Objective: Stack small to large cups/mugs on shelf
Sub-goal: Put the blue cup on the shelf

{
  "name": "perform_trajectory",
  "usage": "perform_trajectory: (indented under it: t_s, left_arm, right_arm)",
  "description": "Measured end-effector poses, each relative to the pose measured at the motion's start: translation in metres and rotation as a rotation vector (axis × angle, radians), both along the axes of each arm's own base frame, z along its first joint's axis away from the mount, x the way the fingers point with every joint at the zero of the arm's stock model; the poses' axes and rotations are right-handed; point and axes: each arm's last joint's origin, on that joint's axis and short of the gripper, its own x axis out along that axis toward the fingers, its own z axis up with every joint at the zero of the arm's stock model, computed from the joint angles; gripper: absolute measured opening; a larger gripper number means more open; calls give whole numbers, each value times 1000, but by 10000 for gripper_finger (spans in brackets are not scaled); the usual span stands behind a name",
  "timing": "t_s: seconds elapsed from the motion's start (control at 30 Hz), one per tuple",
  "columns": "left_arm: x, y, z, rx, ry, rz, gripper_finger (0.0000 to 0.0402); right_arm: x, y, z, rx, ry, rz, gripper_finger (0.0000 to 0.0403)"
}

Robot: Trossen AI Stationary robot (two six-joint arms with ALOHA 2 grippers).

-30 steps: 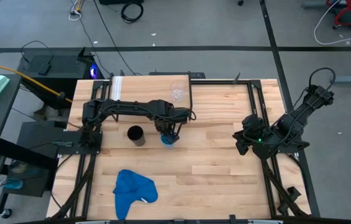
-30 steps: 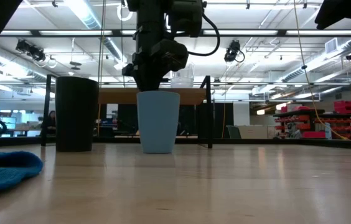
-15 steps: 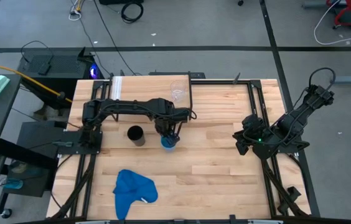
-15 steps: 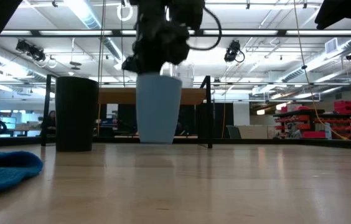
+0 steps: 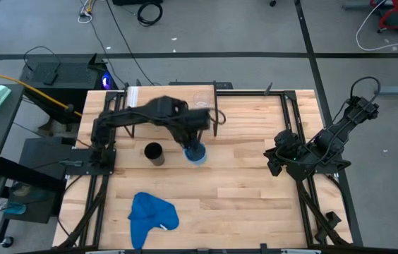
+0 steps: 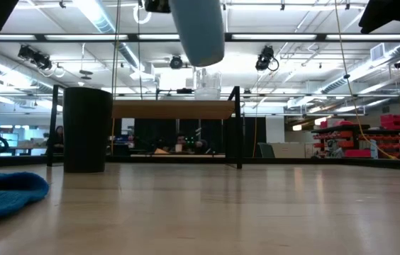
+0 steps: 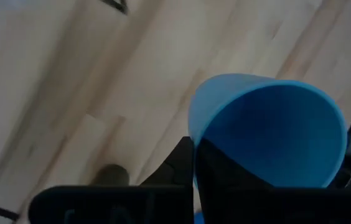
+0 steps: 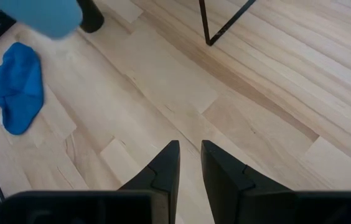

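Left tool [image 5: 195, 149] | clamped on light-blue cup [image 6: 198, 28] rim | raised off table [image 5: 255, 183]

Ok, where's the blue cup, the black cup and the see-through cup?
blue cup [image 6: 200, 32], low view, on its side wall.
black cup [image 6: 87, 129], low view, middle of its side.
clear cup [image 6: 208, 84], low view, on its wall.

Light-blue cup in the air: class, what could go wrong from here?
1. The left gripper pinches the light-blue cup by its rim only; it could slip and drop onto the table.
2. The clear cup already stands on the shelf; a low approach might knock it over.
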Motion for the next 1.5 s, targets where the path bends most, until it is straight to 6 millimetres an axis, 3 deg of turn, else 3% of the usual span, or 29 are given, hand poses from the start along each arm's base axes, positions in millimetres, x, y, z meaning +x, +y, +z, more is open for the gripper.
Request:
perform_trajectory:
  t_s: [0.13,0.37,0.6,0.83,0.97,1.1,1.33,1.5]
  left_arm:
    - [-6,18,13,46,-45,63,9]
    - [-37,62,35,82,-97,199,9]
    - [-92,100,73,111,-213,367,9]
    - [-139,140,91,163,-264,570,9]
    - [-152,165,89,165,-252,666,9]
    - [-150,181,76,111,-217,688,9]
    - [-136,190,26,11,-18,627,9]
    - [-130,187,11,-12,38,600,9]
  right_arm:
    - [0,0,0,0,0,0,73]
    - [0,0,0,1,0,0,73]
    - [0,0,0,0,0,1,73]
    - [0,0,0,-1,0,2,73]
    - [0,0,0,4,-2,-4,73]
    - [0,0,0,5,-3,-5,73]
    - [0,0,0,8,-6,-6,73]
    - [0,0,0,9,-6,-6,73]
